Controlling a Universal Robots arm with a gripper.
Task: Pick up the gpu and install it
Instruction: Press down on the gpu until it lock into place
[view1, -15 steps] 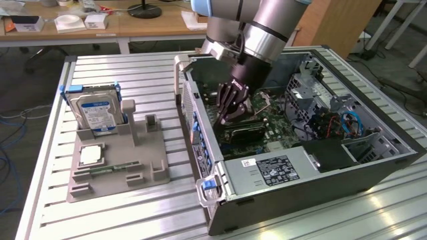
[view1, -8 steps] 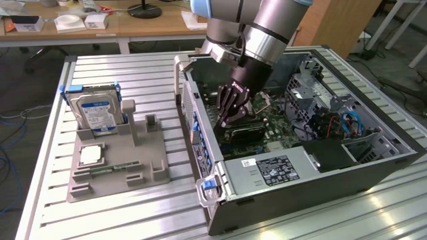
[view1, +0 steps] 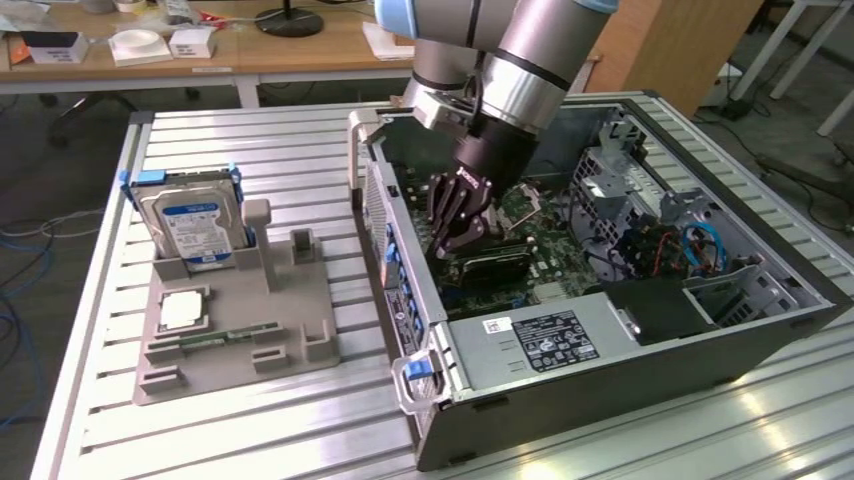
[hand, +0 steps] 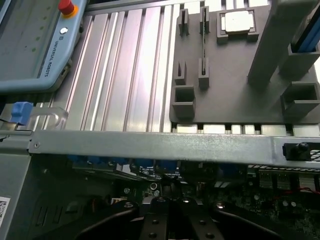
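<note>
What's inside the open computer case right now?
Inside the computer case: the green motherboard, a black power supply, blue cables, and the shut gripper reaching down at a dark card, likely the gpu. The slot under it is covered.

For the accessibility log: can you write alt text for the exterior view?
A robot arm reaches into an open computer case, its shut end effector down at a black graphics card on the motherboard. At the exterior view's left, a grey holder tray carries a hard drive standing upright.

The gpu (view1: 491, 262) (a flat black card) lies low inside the open case, on the motherboard.
</note>
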